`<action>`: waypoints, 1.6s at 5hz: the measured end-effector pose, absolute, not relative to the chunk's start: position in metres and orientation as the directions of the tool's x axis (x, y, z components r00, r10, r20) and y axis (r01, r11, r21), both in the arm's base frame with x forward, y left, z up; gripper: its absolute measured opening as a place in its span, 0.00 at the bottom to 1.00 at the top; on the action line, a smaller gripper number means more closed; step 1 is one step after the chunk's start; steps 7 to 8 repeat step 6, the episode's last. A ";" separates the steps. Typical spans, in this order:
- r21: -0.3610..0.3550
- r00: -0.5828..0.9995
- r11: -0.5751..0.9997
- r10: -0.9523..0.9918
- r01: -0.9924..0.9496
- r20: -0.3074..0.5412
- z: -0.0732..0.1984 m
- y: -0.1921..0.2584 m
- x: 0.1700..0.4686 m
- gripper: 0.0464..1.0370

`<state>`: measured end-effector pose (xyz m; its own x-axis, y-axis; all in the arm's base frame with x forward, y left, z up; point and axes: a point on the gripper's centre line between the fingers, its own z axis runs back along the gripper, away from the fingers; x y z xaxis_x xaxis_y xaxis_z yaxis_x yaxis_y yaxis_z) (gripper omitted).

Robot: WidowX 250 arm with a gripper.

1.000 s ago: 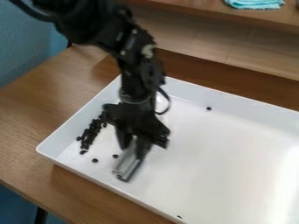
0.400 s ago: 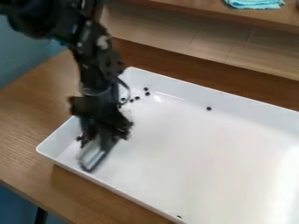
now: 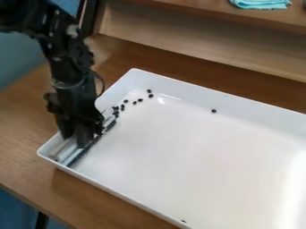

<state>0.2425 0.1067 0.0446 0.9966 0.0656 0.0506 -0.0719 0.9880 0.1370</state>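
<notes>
Towards eight o'clock, inside the left end of the white tray (image 3: 197, 147), the black tool (image 3: 74, 139) is closed around a long, flat, silvery piece (image 3: 73, 154) that looks partly see-through, with a finger at either side of it. The piece has a dark strip along its right-hand side and runs on a slant, its near end pointing to seven o'clock and its far end to one o'clock. It sits close beside the tray's short wall; whether it touches that wall or the tray's floor, I cannot tell.

Just off the far end of the piece, small black beads (image 3: 135, 103) trail away towards one o'clock, some bunched together and others apart, up near the tray's upper-left corner. Well apart from these, a single black bead (image 3: 213, 111) lies at three o'clock, near the foot of the tray's long far wall. One more dark speck (image 3: 183, 221) is down near six o'clock, by the tray's near edge.

The arm (image 3: 69, 67) comes in from eleven o'clock and drops down to the tool. Under the tray is a brown wooden worktop (image 3: 30, 116). A pale wooden board (image 3: 197, 42) stands behind, beneath a wooden shelf (image 3: 179, 6), and at one o'clock a folded turquoise cloth (image 3: 260, 4) rests on the shelf.
</notes>
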 end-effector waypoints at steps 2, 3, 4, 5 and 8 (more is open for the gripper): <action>0.052 0.994 0.994 0.096 -0.099 0.051 0.056 0.104 0.247 0.32; 0.034 0.991 0.993 0.111 -0.114 0.073 0.066 0.084 0.261 0.32; 0.013 0.992 0.997 0.080 -0.082 0.093 0.073 0.039 0.278 0.32; 0.012 0.992 0.999 0.051 -0.053 0.119 0.080 0.003 0.293 0.32; 0.004 0.993 1.000 0.025 -0.026 0.117 0.079 -0.036 0.305 0.32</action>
